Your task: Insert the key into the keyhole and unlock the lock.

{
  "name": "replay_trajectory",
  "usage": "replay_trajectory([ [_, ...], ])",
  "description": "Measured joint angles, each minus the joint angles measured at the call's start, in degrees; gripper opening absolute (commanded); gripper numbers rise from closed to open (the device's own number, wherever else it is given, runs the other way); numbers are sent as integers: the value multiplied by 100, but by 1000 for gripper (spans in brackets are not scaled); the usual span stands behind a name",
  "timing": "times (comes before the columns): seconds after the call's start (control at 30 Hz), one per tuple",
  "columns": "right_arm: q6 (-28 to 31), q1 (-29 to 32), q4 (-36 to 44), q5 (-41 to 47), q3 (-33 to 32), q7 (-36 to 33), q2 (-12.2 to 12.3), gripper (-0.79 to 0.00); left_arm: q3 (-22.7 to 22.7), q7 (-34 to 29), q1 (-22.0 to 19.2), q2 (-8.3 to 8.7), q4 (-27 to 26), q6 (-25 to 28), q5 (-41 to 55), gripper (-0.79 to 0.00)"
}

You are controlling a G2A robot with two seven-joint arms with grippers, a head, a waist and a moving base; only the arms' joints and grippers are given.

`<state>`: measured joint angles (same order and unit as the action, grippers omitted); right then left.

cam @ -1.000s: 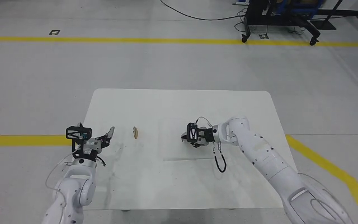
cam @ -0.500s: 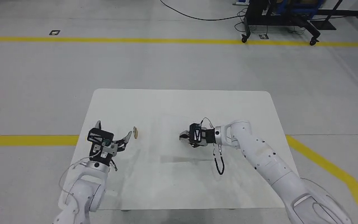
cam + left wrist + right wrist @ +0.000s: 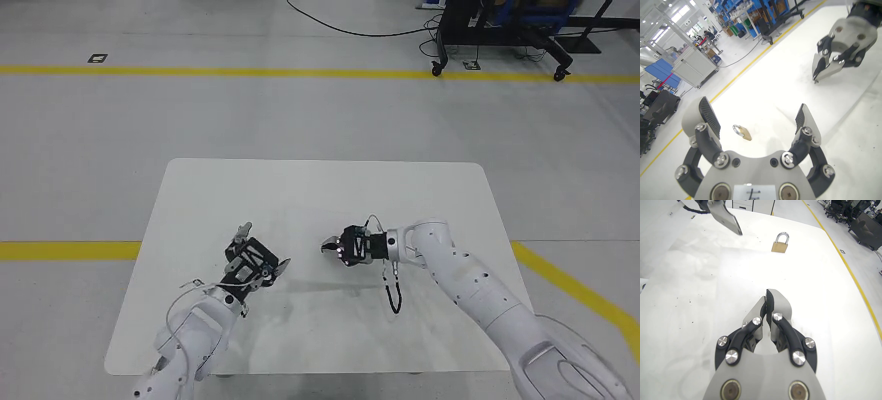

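A small brass padlock (image 3: 742, 132) with a silver shackle stands upright on the white table (image 3: 420, 190); it is also seen as the padlock (image 3: 780, 244) ahead of my right gripper. My left gripper (image 3: 753, 104) hovers open above it, the lock showing between its two fingers. In the top view the left gripper (image 3: 262, 250) sits left of the table's middle. My right gripper (image 3: 329, 245) is a short way to its right, pointing at it, shut. From its closed tips (image 3: 816, 77) a small metal end sticks out, which looks like the key. The pads (image 3: 768, 300) press together.
A black cable (image 3: 392, 290) loops down from the right forearm onto the table. One finger (image 3: 725, 219) of the left gripper hangs beside the lock. The table's right half and far side are bare white surface. Yellow floor lines and a wheeled rack (image 3: 500, 30) lie beyond.
My left arm has swung from the table's left edge in toward the middle and now hangs open over the padlock. The right gripper has barely shifted and stays shut.
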<state>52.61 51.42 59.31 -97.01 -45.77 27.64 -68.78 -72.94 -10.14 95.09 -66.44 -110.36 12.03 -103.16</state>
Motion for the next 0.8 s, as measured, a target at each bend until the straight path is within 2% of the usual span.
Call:
replay_trajectory([
  [0.23, -94, -58, -105, -77, 30, 226, 10, -785, 314, -492, -456, -71, 479, -69, -86, 0],
  [0.47, 54, -70, -153, -102, 14, 732, 62, -785, 358, -548, -537, -96, 647, -181, -127, 0],
  [0.6, 269, -39, -165, -87, -45, 1278, 129, -785, 236, -442, -503, -117, 566, -563, 102, 0],
  [0.8, 275, -39, -165, -93, -45, 1283, 130, -785, 213, -370, -501, -120, 533, -601, 137, 0],
])
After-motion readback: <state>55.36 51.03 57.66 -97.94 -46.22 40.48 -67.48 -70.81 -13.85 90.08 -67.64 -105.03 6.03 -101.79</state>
